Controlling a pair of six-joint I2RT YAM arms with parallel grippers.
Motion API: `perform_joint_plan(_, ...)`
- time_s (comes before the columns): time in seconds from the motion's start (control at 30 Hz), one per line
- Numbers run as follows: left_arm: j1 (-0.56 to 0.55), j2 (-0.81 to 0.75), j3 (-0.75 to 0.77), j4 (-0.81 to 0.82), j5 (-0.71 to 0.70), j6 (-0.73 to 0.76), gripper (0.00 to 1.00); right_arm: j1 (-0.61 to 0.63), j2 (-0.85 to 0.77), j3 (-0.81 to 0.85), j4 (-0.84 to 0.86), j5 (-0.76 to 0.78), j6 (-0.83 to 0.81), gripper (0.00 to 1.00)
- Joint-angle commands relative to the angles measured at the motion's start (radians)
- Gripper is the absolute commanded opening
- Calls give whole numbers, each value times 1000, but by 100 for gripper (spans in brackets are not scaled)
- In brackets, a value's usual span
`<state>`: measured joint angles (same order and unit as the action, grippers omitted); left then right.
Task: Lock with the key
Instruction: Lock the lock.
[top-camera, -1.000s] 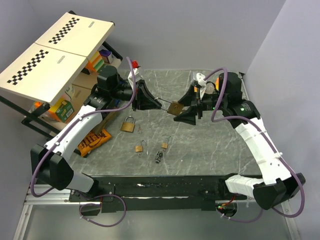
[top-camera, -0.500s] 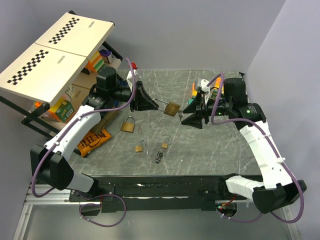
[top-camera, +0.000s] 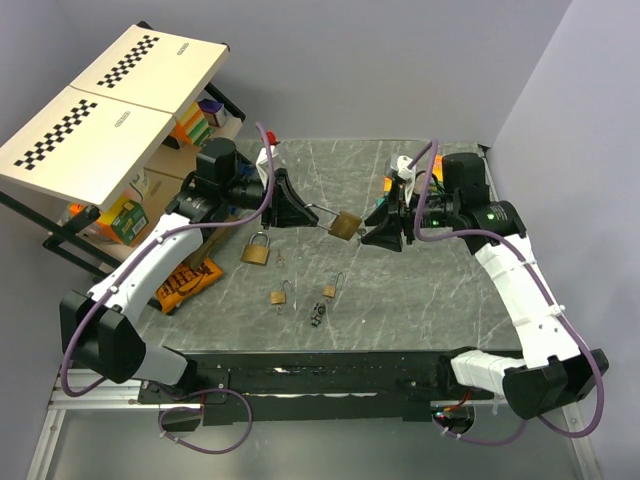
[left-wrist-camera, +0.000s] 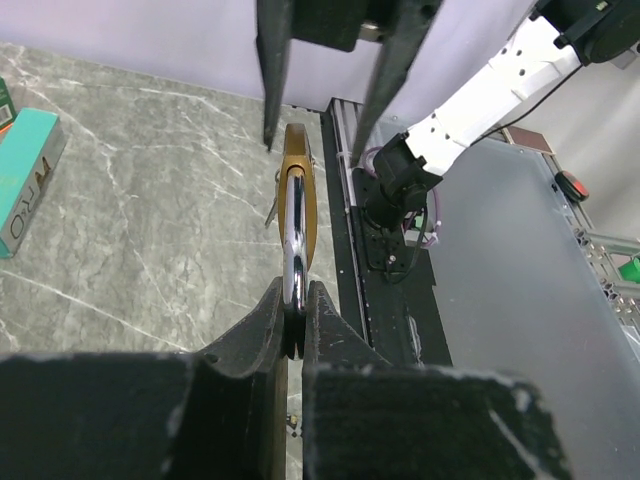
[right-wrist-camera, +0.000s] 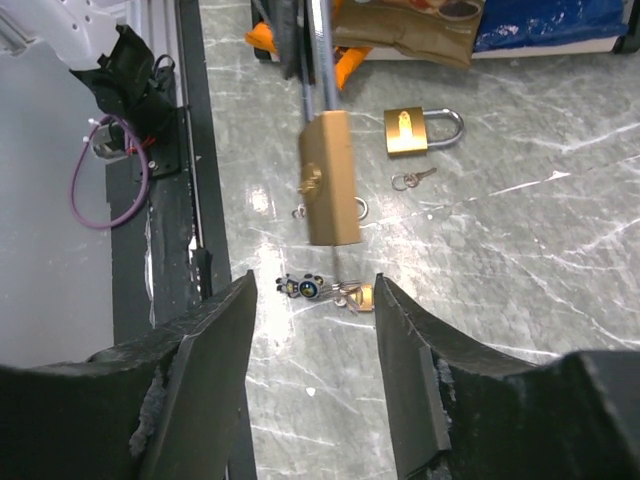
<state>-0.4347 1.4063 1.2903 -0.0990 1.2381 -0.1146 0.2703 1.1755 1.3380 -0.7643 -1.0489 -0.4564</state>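
Observation:
My left gripper (top-camera: 303, 211) (left-wrist-camera: 294, 300) is shut on the chrome shackle of a brass padlock (top-camera: 346, 225) (left-wrist-camera: 298, 190) (right-wrist-camera: 330, 180), holding it in the air over the middle of the table. Facing it from the right, my right gripper (top-camera: 374, 229) (right-wrist-camera: 313, 284) is open and close to the padlock's body, with nothing between its fingers. The key (top-camera: 318, 317) (right-wrist-camera: 312, 288) sticks out of the held padlock's body, towards my right gripper. A tiny dark bunch lies on the table below, beside a small brass padlock (top-camera: 329, 290) (right-wrist-camera: 363, 297).
A larger brass padlock (top-camera: 256, 250) (right-wrist-camera: 420, 130) and another small one (top-camera: 279, 296) lie left of centre. An orange snack packet (top-camera: 185, 282) is at the table's left edge. A shelf of boxes under checkered boards (top-camera: 110, 105) stands at the back left.
The right gripper's jaws have narrowed, and it has drawn back a little to the right of the padlock. The left gripper still holds the padlock, which has sunk slightly.

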Motion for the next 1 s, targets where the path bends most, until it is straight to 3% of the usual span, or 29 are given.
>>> perform_joint_plan(0.0, -12, -61, 20, 50, 52, 27, 1, -2, 26, 46, -13, -28, -45, 53)
perform_joint_plan(0.23, -19, -50, 33, 21, 52, 58, 1, 0, 44, 52, -29, -60, -74, 38)
perform_joint_plan(0.43, -19, -32, 40, 36, 43, 40, 1, 9, 44, 55, -39, -77, -97, 16)
perform_joint_plan(0.57, -19, -24, 49, 50, 47, 35, 1, 15, 47, 55, -49, -77, -114, 15)
perform_joint_plan(0.83, -18, -10, 64, 39, 54, 44, 1, 24, 72, 67, -79, -69, -140, 33)
perform_joint_plan(0.97, -21, -9, 66, 39, 57, 49, 1, 32, 78, 73, -76, -76, -139, 64)
